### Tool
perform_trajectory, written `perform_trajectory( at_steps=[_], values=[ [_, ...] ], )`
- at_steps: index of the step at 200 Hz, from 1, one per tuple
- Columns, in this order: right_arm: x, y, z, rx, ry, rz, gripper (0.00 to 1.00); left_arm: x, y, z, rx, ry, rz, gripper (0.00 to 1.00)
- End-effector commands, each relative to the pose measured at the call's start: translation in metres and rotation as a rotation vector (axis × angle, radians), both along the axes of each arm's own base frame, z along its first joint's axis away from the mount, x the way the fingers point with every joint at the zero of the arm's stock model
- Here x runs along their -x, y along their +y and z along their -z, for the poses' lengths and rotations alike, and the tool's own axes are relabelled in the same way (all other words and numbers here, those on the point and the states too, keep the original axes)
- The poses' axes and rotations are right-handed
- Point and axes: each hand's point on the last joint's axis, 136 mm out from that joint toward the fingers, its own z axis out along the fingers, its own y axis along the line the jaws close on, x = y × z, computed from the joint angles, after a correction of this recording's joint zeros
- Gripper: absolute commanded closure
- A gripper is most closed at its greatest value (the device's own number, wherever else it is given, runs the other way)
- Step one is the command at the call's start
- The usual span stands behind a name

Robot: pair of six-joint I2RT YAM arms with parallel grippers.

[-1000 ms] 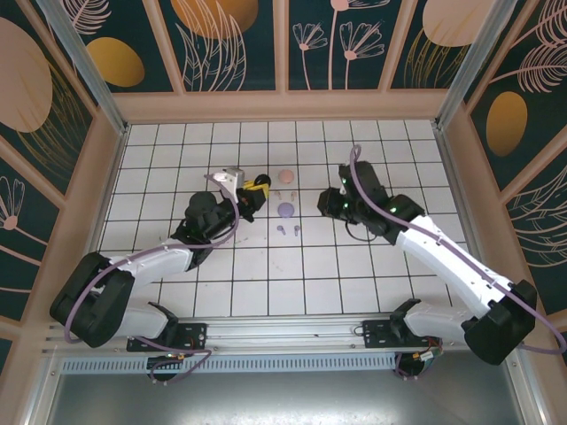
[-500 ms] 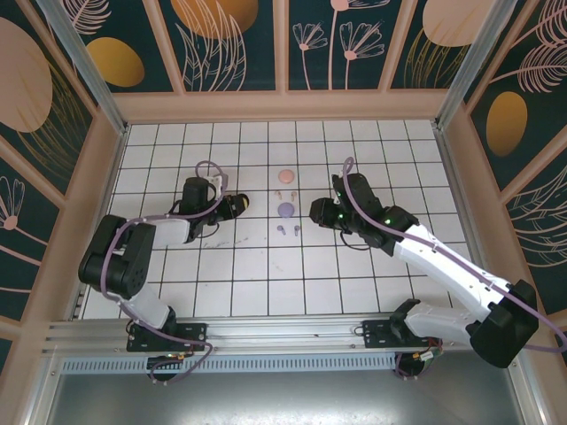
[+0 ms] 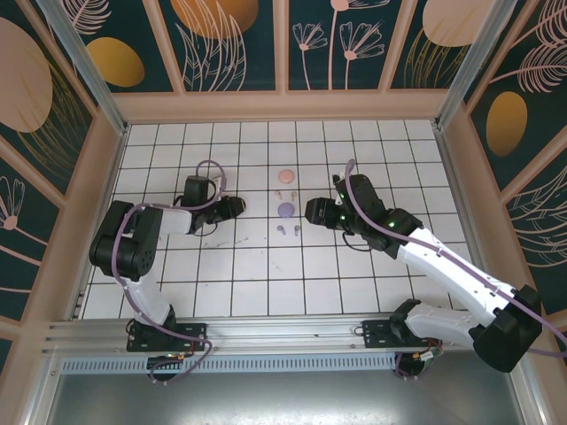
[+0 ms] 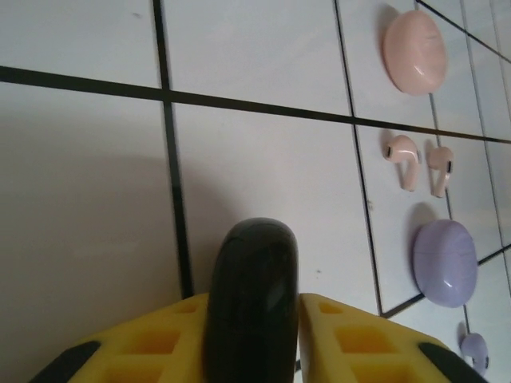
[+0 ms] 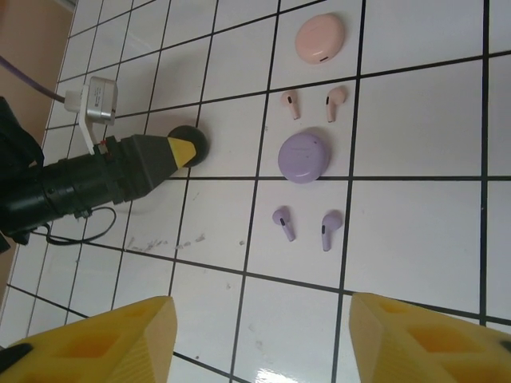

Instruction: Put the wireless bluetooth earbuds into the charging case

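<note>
Our left gripper (image 4: 254,302) pinches the glossy round black plastic case (image 4: 251,259), our right gripper (image 5: 257,311) gapes empty above the tiny lilac stemmed plastic earbuds (image 5: 283,224) lying loose on the white tiled floor (image 5: 415,231), so we reckon a sloppy descent flicks one away.

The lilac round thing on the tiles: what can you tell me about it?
The lilac case is a smooth, glossy pebble of plastic, rounded and shut. It lies flat on the white tiled table, touching nothing: the pink earbuds on one side, the lilac earbuds on the other.
</note>
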Motion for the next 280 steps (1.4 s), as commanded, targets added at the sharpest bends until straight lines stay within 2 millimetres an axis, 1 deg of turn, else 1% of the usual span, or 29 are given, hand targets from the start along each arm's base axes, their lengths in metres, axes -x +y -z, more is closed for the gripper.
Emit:
perform_trajectory(
  at_steps=[1, 29, 51, 69, 76, 89, 99, 103, 105, 107, 134, 144, 153, 165, 191, 218, 230, 249, 252, 261, 280],
  values=[
    [0.000, -0.003, -0.016, -0.005, -0.055, -0.004, 0.37, 0.000, 0.017, 0.017, -0.073, 0.053, -0.028, 0.62],
    [0.001, -0.005, -0.020, -0.001, -0.066, -0.006, 0.33, -0.006, 0.032, 0.017, -0.140, 0.066, -0.058, 0.49],
    [0.001, -0.006, -0.024, 0.002, -0.073, -0.008, 0.31, -0.012, 0.047, 0.012, -0.205, 0.061, -0.088, 0.40],
    [0.002, -0.008, -0.022, 0.011, -0.067, -0.009, 0.31, -0.021, 0.061, 0.001, -0.256, 0.041, -0.113, 0.36],
    [-0.001, -0.012, -0.021, 0.026, -0.072, 0.009, 0.30, -0.025, 0.066, -0.005, -0.271, 0.030, -0.121, 0.36],
    [-0.002, -0.014, -0.017, 0.043, -0.062, 0.013, 0.29, -0.036, 0.073, -0.025, -0.283, -0.014, -0.140, 0.35],
    [-0.003, -0.014, -0.012, 0.060, -0.053, 0.012, 0.29, -0.044, 0.074, -0.043, -0.286, -0.059, -0.149, 0.35],
    [-0.004, -0.014, -0.010, 0.067, -0.048, 0.012, 0.28, -0.045, 0.075, -0.044, -0.288, -0.064, -0.151, 0.35],
    [-0.005, -0.014, -0.009, 0.070, -0.045, 0.012, 0.28, -0.046, 0.075, -0.055, -0.282, -0.088, -0.155, 0.35],
    [-0.005, -0.014, -0.008, 0.073, -0.045, 0.012, 0.28, -0.047, 0.075, -0.059, -0.279, -0.099, -0.158, 0.35],
    [-0.017, -0.008, 0.006, 0.120, 0.003, 0.027, 0.28, -0.058, 0.072, -0.114, -0.216, -0.248, -0.201, 0.35],
    [-0.022, -0.003, 0.012, 0.131, 0.026, 0.031, 0.28, -0.062, 0.072, -0.139, -0.184, -0.314, -0.224, 0.35],
    [-0.026, 0.002, 0.020, 0.142, 0.050, 0.032, 0.28, -0.064, 0.071, -0.157, -0.157, -0.361, -0.239, 0.35],
    [-0.033, 0.011, 0.030, 0.157, 0.076, 0.027, 0.28, -0.063, 0.070, -0.175, -0.115, -0.413, -0.257, 0.35],
    [-0.049, 0.028, 0.051, 0.215, 0.121, 0.016, 0.28, -0.056, 0.067, -0.209, -0.021, -0.519, -0.282, 0.34],
    [-0.064, 0.040, 0.072, 0.271, 0.159, 0.017, 0.29, -0.045, 0.065, -0.230, 0.066, -0.596, -0.295, 0.34],
    [-0.071, 0.046, 0.087, 0.301, 0.189, 0.022, 0.29, -0.042, 0.064, -0.235, 0.100, -0.618, -0.297, 0.33],
    [-0.078, 0.054, 0.102, 0.338, 0.223, 0.026, 0.29, -0.040, 0.062, -0.239, 0.145, -0.637, -0.302, 0.32],
    [-0.079, 0.055, 0.107, 0.353, 0.234, 0.029, 0.29, -0.040, 0.062, -0.239, 0.150, -0.640, -0.303, 0.32],
    [-0.083, 0.058, 0.115, 0.378, 0.248, 0.035, 0.29, -0.038, 0.062, -0.241, 0.170, -0.650, -0.306, 0.32],
    [-0.090, 0.060, 0.128, 0.418, 0.280, 0.065, 0.29, -0.036, 0.062, -0.239, 0.192, -0.658, -0.314, 0.31]
  ],
)
